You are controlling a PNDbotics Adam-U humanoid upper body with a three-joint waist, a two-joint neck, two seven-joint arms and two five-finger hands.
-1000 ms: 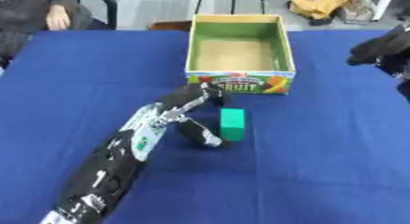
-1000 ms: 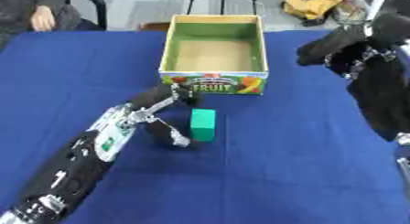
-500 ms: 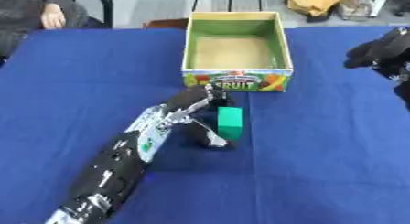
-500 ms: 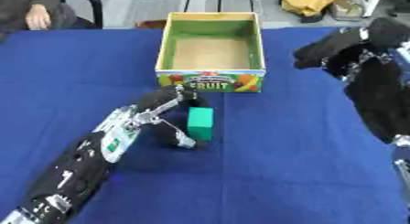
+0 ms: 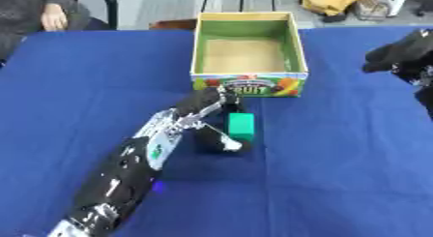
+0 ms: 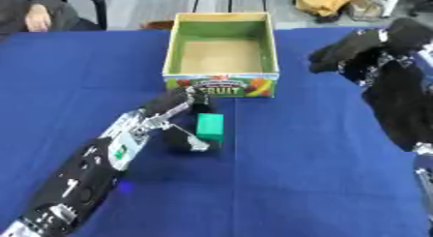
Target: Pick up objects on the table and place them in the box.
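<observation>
A small green block [image 5: 242,125] lies on the blue table just in front of the box [image 5: 201,46], an open cardboard fruit box with green inner walls and nothing inside. My left arm reaches in from the lower left. My left hand [image 5: 207,116] is at the block's left side, its fingers curled over the far end and its thumb [image 5: 225,142] at the near end, so the block sits between them. My right hand [image 6: 357,46] hangs raised at the upper right, away from the block and to the right of the box.
The blue cloth [image 5: 338,173] covers the whole table. A person's hand [image 5: 54,22] rests at the far left edge, touching nothing of the task. A yellow bag [image 5: 334,0] lies on the floor beyond the table.
The view has shifted slightly. My left thumb has drawn in closer to the block's near end. The right hand stays raised at the upper right.
</observation>
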